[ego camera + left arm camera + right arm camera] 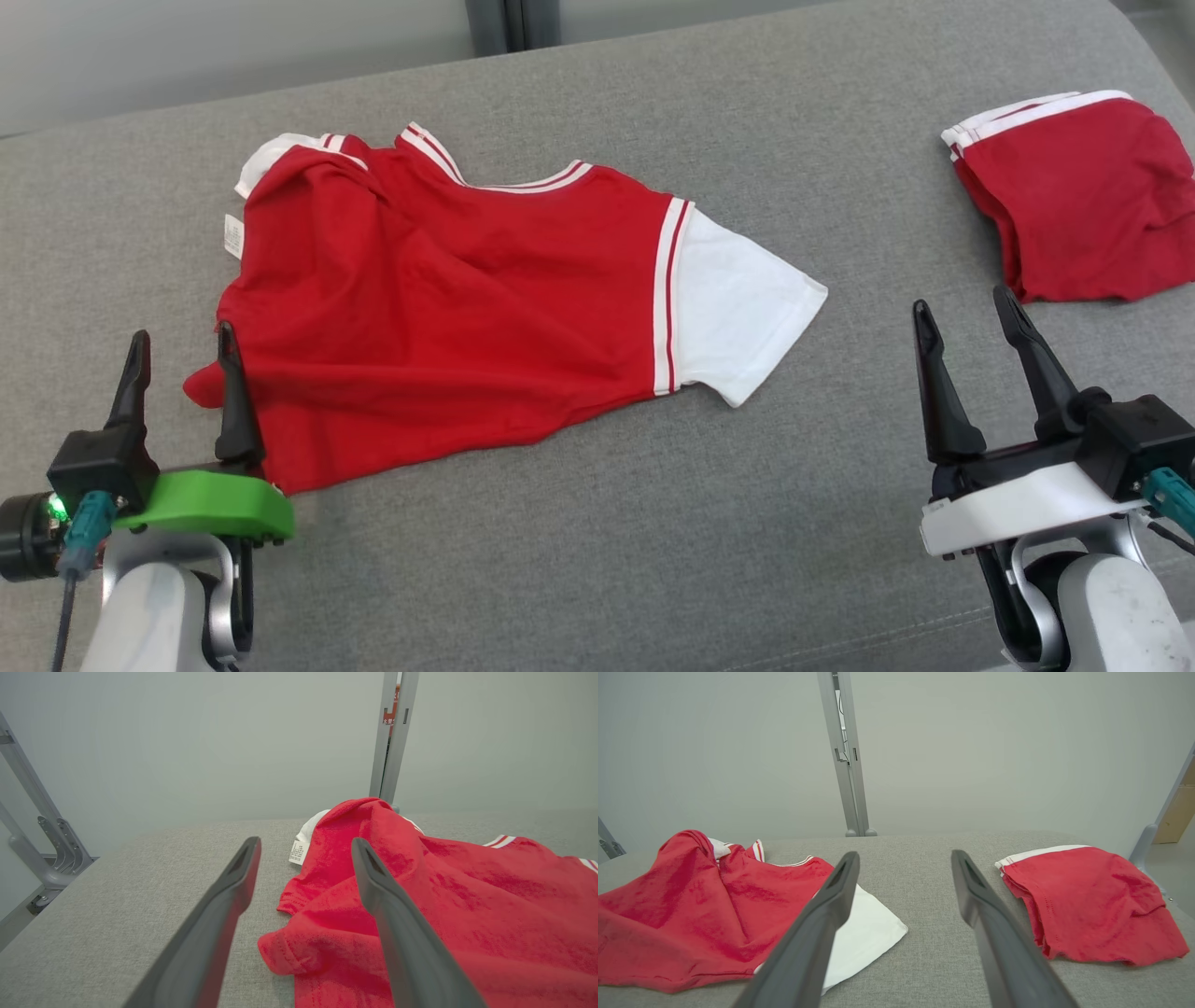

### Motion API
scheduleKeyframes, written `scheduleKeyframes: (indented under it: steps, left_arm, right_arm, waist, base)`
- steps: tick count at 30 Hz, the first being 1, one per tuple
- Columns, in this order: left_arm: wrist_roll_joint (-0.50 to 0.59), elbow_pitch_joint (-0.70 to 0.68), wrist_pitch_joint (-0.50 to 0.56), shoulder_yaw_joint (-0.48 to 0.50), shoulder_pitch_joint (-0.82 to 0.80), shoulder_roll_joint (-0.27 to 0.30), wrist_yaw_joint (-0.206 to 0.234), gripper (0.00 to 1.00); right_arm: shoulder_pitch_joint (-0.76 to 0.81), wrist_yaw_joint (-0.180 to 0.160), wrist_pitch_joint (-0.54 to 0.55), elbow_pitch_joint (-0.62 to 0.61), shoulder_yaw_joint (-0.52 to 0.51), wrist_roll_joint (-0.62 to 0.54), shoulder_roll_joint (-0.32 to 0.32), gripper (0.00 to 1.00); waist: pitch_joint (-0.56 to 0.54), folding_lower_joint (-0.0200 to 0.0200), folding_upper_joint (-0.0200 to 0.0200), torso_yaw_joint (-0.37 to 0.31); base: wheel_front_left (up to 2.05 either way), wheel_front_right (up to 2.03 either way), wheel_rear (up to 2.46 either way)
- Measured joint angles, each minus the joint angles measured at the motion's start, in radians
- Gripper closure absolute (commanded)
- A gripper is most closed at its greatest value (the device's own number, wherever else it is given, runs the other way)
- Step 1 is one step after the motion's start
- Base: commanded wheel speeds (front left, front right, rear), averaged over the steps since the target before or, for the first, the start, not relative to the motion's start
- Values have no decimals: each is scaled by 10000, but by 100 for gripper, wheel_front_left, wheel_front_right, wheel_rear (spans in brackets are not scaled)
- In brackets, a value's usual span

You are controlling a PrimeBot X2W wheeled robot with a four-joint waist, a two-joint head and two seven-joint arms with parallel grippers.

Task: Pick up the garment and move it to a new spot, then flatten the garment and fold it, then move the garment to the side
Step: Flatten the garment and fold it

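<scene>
On grey bench [579,560], red shirt [448,308] rumpled; L pincer [182,333] & R pincer [962,299] apart, empty; prob flatten step, nxt grab its hem

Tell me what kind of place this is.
Probably a robot test or training cell rather than a home. There is a grey fabric-covered work surface, plain pale partition panels joined by a metal post, and two garments laid out: an unfolded red and white shirt and a folded red garment.

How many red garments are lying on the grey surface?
2. A red shirt with white sleeves lies spread out at the centre-left, its lower corner beside the left pincer. A folded red garment lies at the far right, beyond the right pincer. None seems hidden.
</scene>
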Motion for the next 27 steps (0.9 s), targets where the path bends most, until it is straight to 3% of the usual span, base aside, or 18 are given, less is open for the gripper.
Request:
scheduleKeyframes:
  steps: [9, 27]
  left_arm:
    - [476, -1981, 385, -633, 1517, -182, 265, 0]
    - [236, -2107, 1243, -825, 1957, -42, 364, 0]
  right_arm:
    - [511, 0, 278, -203, -13, -44, 40, 0]
    - [679, 0, 431, -385, -136, -40, 98, 0]
  waist:
    - [-656, 0, 0, 260]
    - [-661, 0, 0, 451]
  base:
    - [0, 0, 0]
    - [0, 0, 0]
